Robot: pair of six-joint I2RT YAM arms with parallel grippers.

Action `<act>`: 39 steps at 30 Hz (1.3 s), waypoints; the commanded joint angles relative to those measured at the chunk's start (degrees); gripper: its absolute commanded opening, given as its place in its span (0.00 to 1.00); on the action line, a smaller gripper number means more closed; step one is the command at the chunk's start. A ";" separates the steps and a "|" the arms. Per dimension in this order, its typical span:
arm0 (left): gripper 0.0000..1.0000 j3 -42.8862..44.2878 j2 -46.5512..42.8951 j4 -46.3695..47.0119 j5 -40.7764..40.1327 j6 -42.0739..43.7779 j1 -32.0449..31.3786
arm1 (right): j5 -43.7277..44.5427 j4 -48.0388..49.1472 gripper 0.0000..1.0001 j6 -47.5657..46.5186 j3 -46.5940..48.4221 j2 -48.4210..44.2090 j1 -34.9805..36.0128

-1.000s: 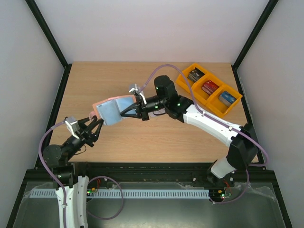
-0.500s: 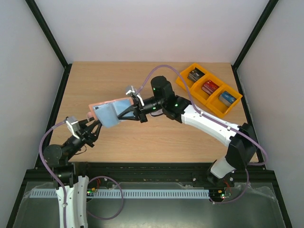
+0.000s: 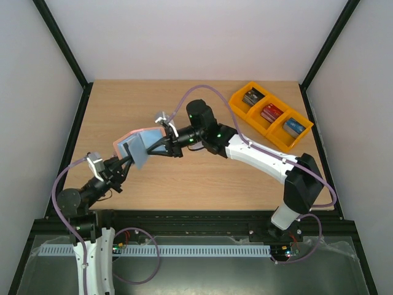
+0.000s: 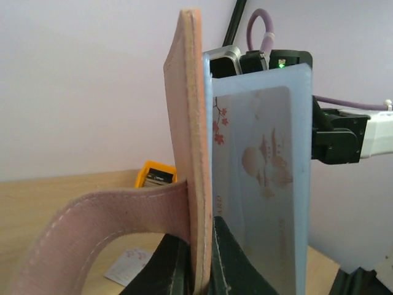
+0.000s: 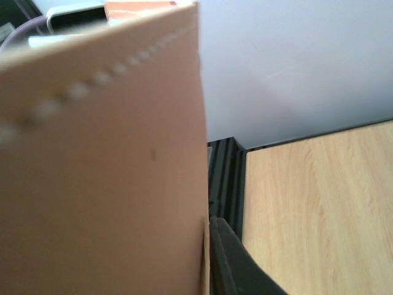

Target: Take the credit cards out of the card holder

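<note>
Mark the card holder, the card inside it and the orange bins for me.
card holder (image 4: 191,123), left wrist view, on its pinkish outer flap.
credit card (image 4: 261,172), left wrist view, on its face in the light blue pocket.
orange bins (image 3: 245,107), top external view, on the near wall.

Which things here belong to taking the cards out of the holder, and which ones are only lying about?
Belong to the job: card holder, held by the right gripper; card with reddish marks in its blue pocket; left gripper clamped on its pink edge.
Only lying about: orange bins; dark box, red box, blue box inside them.
</note>
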 commanded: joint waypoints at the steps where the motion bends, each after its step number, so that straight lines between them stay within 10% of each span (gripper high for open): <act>1: 0.02 0.05 -0.83 0.13 0.27 1.52 0.04 | 2.74 -0.07 0.24 -2.28 1.50 -0.82 0.67; 6: 0.02 6.46 1.02 -12.67 -13.86 22.12 0.02 | 21.36 -5.38 0.56 -1.83 1.58 -2.51 -1.29; 13: 0.02 9.50 10.59 -13.03 -53.67 62.90 0.17 | 33.28 -10.16 0.62 -2.41 1.56 -3.59 -2.45; 17: 0.02 7.65 10.91 -12.92 -59.38 72.99 -0.16 | 29.87 -7.84 0.61 -1.85 0.99 -3.80 -1.21; 28: 0.02 14.20 9.68 -15.83 -8.55 34.16 -0.23 | 18.47 -0.94 0.62 -3.11 3.01 -4.41 3.05; 39: 0.02 10.79 8.12 -3.57 6.55 17.32 -0.19 | 29.02 0.21 0.95 -6.63 -5.32 -13.54 -0.54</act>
